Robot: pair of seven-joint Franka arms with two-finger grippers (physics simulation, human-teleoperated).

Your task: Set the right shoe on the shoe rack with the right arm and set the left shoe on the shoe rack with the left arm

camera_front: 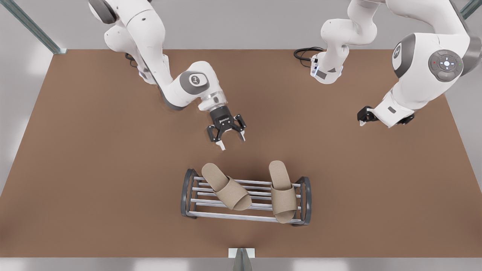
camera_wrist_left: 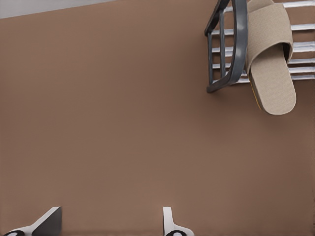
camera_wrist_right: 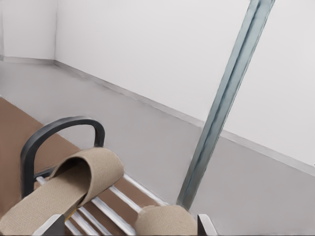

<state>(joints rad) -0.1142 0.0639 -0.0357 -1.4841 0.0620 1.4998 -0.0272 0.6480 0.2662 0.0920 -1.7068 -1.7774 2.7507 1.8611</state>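
Right shoe [camera_front: 228, 188] lies on the shoe rack [camera_front: 246, 215] in the front view, on the part toward the front view's left. It is turned at an angle, and its heel hangs over the far bars. The left shoe [camera_front: 282, 192] lies almost straight across the bars, just beside the dark end frame on the front view's right. The rack stands on the brown table [camera_front: 94, 169]. The right gripper [camera_front: 232, 142] hangs above the table, near the far side of the rack, with its fingers spread and nothing between them. The left gripper [camera_front: 363, 117] is well apart from the rack, toward the front view's right.

In the left wrist view, the left gripper's white fingertips [camera_wrist_left: 170, 223] stand wide apart over bare table. Farther off, the left shoe rests beside the arched end frame.

In the right wrist view, the released fingertips [camera_wrist_right: 49, 226] frame the rack. One slipper lies beside an end frame and the toe of the other is close by. I cannot tell which is which.
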